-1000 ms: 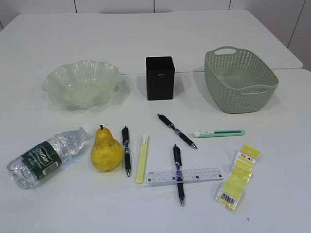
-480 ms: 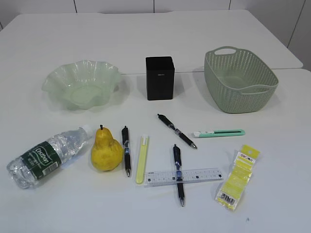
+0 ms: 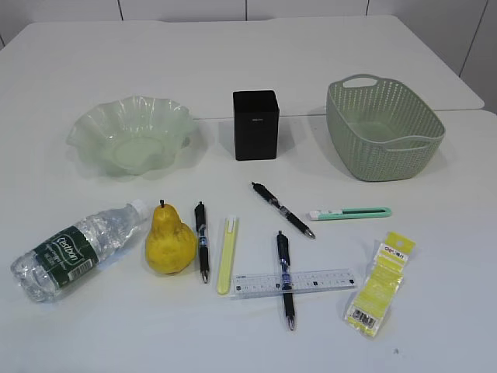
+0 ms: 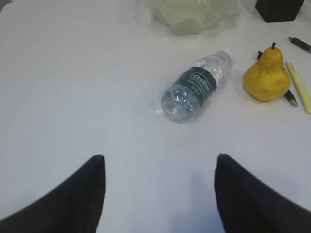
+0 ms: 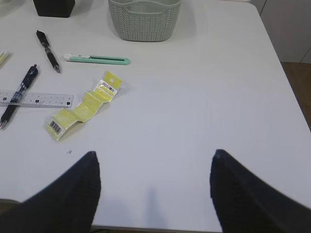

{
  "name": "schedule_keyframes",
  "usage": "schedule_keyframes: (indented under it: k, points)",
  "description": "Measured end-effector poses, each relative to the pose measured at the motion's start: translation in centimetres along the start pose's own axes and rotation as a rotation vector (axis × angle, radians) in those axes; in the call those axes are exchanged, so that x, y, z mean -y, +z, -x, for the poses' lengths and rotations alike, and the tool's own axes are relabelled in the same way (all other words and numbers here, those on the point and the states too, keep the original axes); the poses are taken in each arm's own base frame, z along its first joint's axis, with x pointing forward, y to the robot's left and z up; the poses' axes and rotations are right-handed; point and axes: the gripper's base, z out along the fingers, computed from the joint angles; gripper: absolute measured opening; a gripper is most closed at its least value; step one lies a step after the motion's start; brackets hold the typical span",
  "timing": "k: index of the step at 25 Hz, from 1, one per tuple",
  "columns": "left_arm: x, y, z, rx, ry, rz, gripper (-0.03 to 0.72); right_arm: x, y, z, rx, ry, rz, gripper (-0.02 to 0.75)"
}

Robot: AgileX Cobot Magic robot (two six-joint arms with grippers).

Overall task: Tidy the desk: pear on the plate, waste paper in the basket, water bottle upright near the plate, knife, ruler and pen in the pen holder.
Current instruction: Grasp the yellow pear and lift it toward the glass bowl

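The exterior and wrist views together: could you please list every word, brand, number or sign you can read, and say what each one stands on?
"Cestbon": white script on the dark green label of the water bottle.
Waste paper: white label at one end and barcode at the other, print too small to read.
Ruler: fine black markings, numbers too small to read.
Pen holder: small light mark on its front, unreadable.

The water bottle (image 4: 193, 90) carries a dark green label reading "Cestbon" in white script. The waste paper (image 5: 82, 106) shows a barcode at one end and small print at the other, too small to read; the ruler (image 3: 293, 282) has fine unreadable markings
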Motion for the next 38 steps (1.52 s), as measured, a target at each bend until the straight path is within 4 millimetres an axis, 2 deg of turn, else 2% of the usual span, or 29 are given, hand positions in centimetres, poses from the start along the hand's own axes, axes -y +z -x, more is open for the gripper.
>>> schedule_keyframes:
  k: [8, 17, 25, 30, 38]
  points:
    - [0.0, 1.3, 0.7, -0.097, -0.006, 0.002, 0.482, 0.0, 0.1, 0.0, -0.005, -0.002, 0.0, 0.548]
    - [0.0, 1.8, 1.1, -0.138, -0.007, 0.004, 0.475, 0.2, 1.4, 0.9, -0.123, -0.015, -0.009, 0.548]
    - [0.1, 1.2, 5.1, -0.099, -0.004, 0.009, 0.468, 0.3, 1.6, 1.5, -0.149, -0.018, -0.01, 0.548]
    - [0.1, 2.4, 7.3, -0.12, -0.002, 0.003, 0.468, 0.7, 1.3, 2.7, -0.158, -0.005, -0.034, 0.548]
    - [0.6, 5.5, 11.2, -0.219, 0.034, -0.034, 0.467, 1.2, 1.7, 6.5, -0.22, 0.086, -0.064, 0.547]
